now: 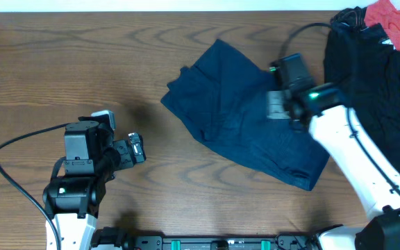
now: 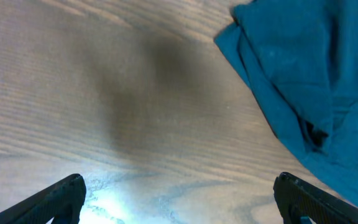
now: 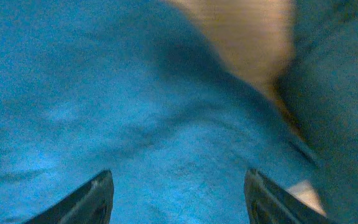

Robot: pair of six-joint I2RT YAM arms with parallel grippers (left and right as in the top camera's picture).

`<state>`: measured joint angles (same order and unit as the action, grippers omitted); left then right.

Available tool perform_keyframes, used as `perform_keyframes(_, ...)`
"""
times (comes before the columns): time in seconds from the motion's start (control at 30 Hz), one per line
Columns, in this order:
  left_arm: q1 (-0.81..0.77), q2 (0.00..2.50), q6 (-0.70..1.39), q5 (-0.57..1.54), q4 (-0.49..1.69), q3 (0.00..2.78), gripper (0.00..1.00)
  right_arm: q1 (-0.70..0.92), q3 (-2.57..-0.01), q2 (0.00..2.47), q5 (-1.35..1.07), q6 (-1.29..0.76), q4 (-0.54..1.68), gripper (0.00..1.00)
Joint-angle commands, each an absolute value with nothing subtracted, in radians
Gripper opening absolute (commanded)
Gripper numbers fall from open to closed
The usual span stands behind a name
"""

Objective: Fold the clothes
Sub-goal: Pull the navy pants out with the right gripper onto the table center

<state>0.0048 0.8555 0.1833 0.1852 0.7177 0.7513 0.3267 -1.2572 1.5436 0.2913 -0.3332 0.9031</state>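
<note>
The clothes are a dark navy garment lying crumpled and partly folded on the wooden table, right of centre. My right gripper hovers over their upper right part. In the right wrist view its jaws stand open, with the blue fabric spread below and nothing pinched between the fingers. My left gripper is over bare wood to the left of the garment. Its fingers are wide open and empty, and the clothes' left edge shows ahead at the upper right.
A heap of black garments with a red cloth on top lies at the back right corner, close to the right arm. A black cable loops beside the left arm's base.
</note>
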Motion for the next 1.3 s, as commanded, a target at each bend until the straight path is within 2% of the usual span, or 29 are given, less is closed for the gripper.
perform_keyframes(0.0, 0.008, 0.855, 0.181, 0.195, 0.706, 0.773, 0.98, 0.207, -1.244, 1.540, 0.376, -0.461, 0.988, 0.65)
perform_keyframes(0.1, 0.008, 0.857, 0.182, 0.195, 0.706, 0.773, 0.98, 0.108, -1.195, 1.552, 0.369, -0.512, 1.032, 0.66)
perform_keyframes(0.4, 0.008, 0.902, 0.182, 0.199, 0.707, 0.773, 0.98, -0.093, -0.962, 1.556, 0.253, -0.453, 0.758, 0.64)
perform_keyframes(0.6, 0.008, 0.934, 0.190, 0.203, 0.710, 0.773, 0.98, -0.138, -0.856, 1.557, 0.205, -0.391, 0.576, 0.62)
perform_keyframes(0.77, 0.008, 0.941, 0.193, 0.203, 0.710, 0.773, 0.98, -0.137, -0.783, 1.558, 0.147, -0.306, 0.399, 0.68)
perform_keyframes(0.87, 0.008, 0.941, 0.193, 0.202, 0.710, 0.773, 0.98, -0.137, -0.750, 1.558, 0.122, -0.290, 0.348, 0.66)
perform_keyframes(0.97, 0.008, 0.941, 0.193, 0.203, 0.710, 0.773, 0.98, -0.137, -0.733, 1.558, 0.117, -0.290, 0.337, 0.58)
perform_keyframes(1.03, 0.008, 0.941, 0.193, 0.203, 0.710, 0.773, 0.98, -0.137, -0.728, 1.558, 0.115, -0.283, 0.336, 0.48)
perform_keyframes(1.1, 0.008, 0.941, 0.193, 0.203, 0.710, 0.773, 0.98, -0.137, -0.727, 1.558, 0.115, -0.274, 0.336, 0.22)
perform_keyframes(1.17, 0.008, 0.941, 0.193, 0.202, 0.710, 0.773, 0.98, -0.137, -0.727, 1.558, 0.115, -0.274, 0.337, 0.01)
perform_keyframes(1.27, 0.008, 0.941, 0.193, 0.203, 0.710, 0.773, 0.98, -0.136, -0.728, 1.556, 0.096, -0.268, 0.331, 0.01)
